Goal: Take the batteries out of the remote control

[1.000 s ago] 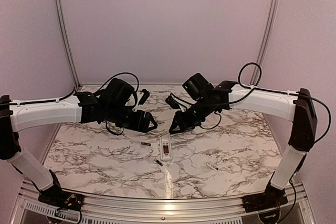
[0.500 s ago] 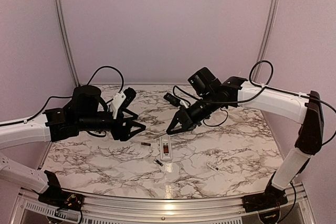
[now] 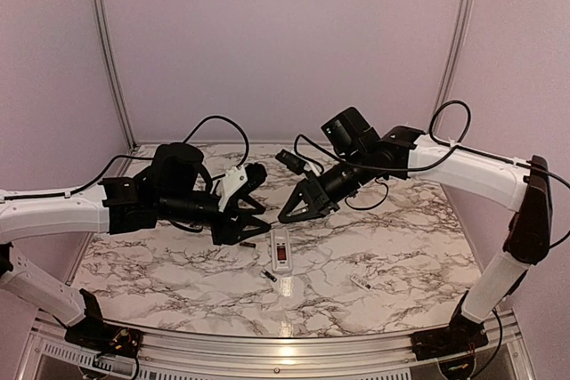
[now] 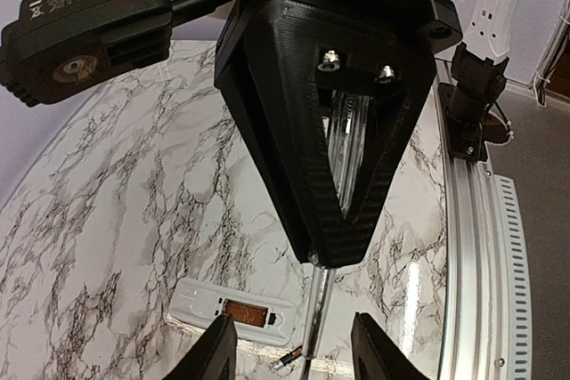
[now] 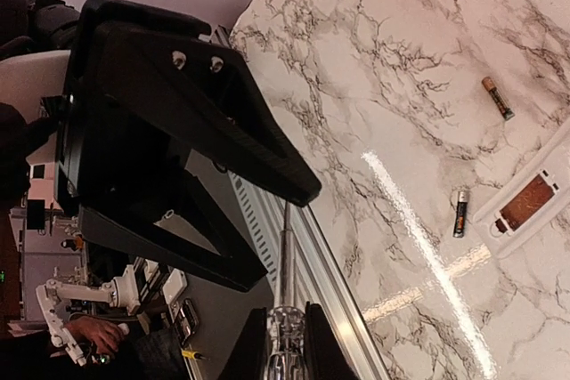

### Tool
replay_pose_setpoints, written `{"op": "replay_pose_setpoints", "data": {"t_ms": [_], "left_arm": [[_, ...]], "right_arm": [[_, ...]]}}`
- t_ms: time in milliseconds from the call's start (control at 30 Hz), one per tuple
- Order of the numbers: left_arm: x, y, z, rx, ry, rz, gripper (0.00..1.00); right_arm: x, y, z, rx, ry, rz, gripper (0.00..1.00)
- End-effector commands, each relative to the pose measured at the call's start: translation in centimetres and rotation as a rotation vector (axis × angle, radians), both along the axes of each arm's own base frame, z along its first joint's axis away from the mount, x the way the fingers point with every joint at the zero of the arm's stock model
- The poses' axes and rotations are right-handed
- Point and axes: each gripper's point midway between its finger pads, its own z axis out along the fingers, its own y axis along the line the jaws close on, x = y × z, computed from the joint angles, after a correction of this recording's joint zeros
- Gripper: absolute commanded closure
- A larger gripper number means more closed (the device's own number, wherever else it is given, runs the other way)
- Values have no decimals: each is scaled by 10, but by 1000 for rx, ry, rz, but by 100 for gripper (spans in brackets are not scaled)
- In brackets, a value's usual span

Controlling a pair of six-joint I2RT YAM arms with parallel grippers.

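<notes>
The white remote control lies on the marble table with its red recess facing up; it also shows in the left wrist view and the right wrist view. One battery lies just in front of it, another to its left; both show in the right wrist view. My right gripper is shut on a thin grey rod, above and behind the remote. My left gripper is open, with the rod's far end between its jaws.
A small white chip lies to the right of the remote near the front. The table's metal front rail runs along the near edge. Black cables loop above both wrists. Purple walls close in the back and sides.
My left arm drew back to the left, then came forward again towards the right gripper. My right gripper shifted slightly left. The remote, batteries and chip have not moved.
</notes>
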Motion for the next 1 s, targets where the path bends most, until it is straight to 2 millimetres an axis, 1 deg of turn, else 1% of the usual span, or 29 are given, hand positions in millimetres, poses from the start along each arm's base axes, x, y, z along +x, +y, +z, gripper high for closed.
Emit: {"op": "replay_pose_setpoints", "data": {"t_ms": [0, 100, 267, 333, 367, 433, 467, 667, 767, 867, 933, 967], "left_arm": [[-4, -14, 4, 4, -16, -56, 57], [-7, -20, 1, 14, -12, -83, 63], [-11, -25, -5, 35, -2, -104, 77], [-12, -26, -5, 37, 1, -112, 85], [-12, -26, -6, 40, 2, -114, 91], [-13, -26, -6, 43, 2, -115, 99], [-14, -26, -5, 43, 0, -117, 100], [-16, -24, -3, 47, 2, -109, 100], [-17, -22, -2, 49, 11, -95, 100], [-17, -17, -3, 47, 27, -73, 100], [-18, -13, -4, 43, 44, -51, 100], [-18, -10, -4, 42, 51, -40, 100]], "right_arm": [[-8, 9, 32, 77, -35, 23, 100], [-8, 11, 35, 85, -33, 20, 100], [-8, 12, 38, 96, -32, 17, 100], [-8, 12, 37, 95, -31, 17, 100], [-8, 12, 37, 94, -29, 17, 100], [-8, 12, 35, 92, -27, 17, 100], [-8, 12, 35, 91, -26, 17, 100], [-5, 14, 32, 85, -22, 2, 100], [-1, 14, 31, 74, -31, -15, 90], [5, 14, 35, 68, -62, -50, 79], [11, 12, 39, 61, -90, -77, 66], [14, 12, 40, 54, -102, -88, 62]]}}
